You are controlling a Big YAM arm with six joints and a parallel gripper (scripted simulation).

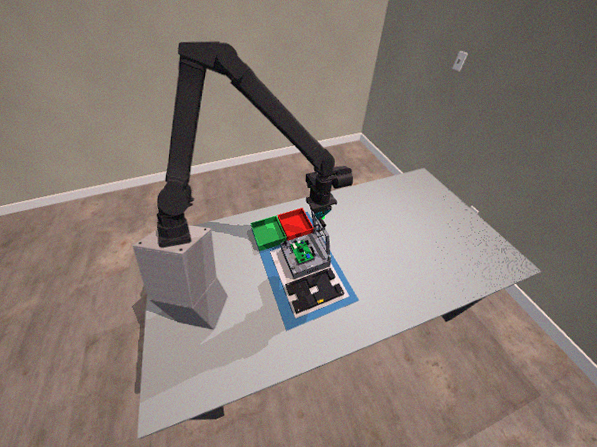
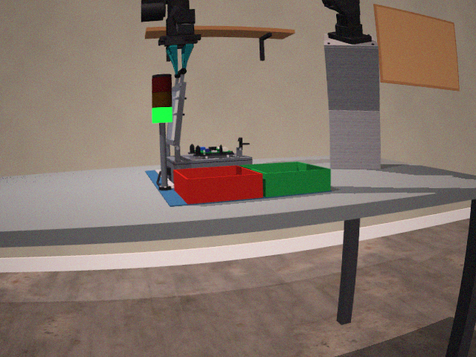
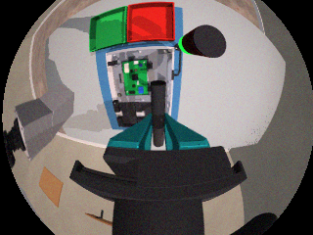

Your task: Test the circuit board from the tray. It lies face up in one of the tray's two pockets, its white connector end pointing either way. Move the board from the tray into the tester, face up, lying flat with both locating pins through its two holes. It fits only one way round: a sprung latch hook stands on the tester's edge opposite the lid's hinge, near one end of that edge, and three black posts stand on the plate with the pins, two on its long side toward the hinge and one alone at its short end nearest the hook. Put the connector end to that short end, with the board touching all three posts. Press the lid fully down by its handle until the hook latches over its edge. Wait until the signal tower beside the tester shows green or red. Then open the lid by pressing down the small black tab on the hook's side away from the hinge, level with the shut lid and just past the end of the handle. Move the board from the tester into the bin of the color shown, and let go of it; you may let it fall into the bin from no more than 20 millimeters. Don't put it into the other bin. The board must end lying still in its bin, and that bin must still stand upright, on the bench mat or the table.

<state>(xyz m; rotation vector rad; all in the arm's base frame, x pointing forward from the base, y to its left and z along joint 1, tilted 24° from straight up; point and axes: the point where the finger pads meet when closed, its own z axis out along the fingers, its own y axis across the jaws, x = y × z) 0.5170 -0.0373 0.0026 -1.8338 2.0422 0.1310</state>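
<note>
The green circuit board (image 1: pixel 303 253) lies face up on the plate of the grey tester (image 1: pixel 309 262); it also shows in the wrist view (image 3: pixel 136 77). The tester's lid (image 2: pixel 177 115) stands raised, nearly upright. My gripper (image 2: pixel 180 71) is shut on the lid's black handle (image 3: pixel 158 108) at the lid's top edge, high above the tester. The signal tower (image 2: pixel 161 115) beside the tester shows green on its lowest light. The latch hook (image 2: pixel 240 146) stands on the tester's edge nearest the arm's pedestal. The black tray (image 1: pixel 313 289) has both pockets empty.
The red bin (image 2: pixel 217 183) and the green bin (image 2: pixel 290 178) stand side by side next to the tester on the blue mat (image 1: pixel 311 294). The arm's grey pedestal (image 1: pixel 180 274) stands at the table's edge.
</note>
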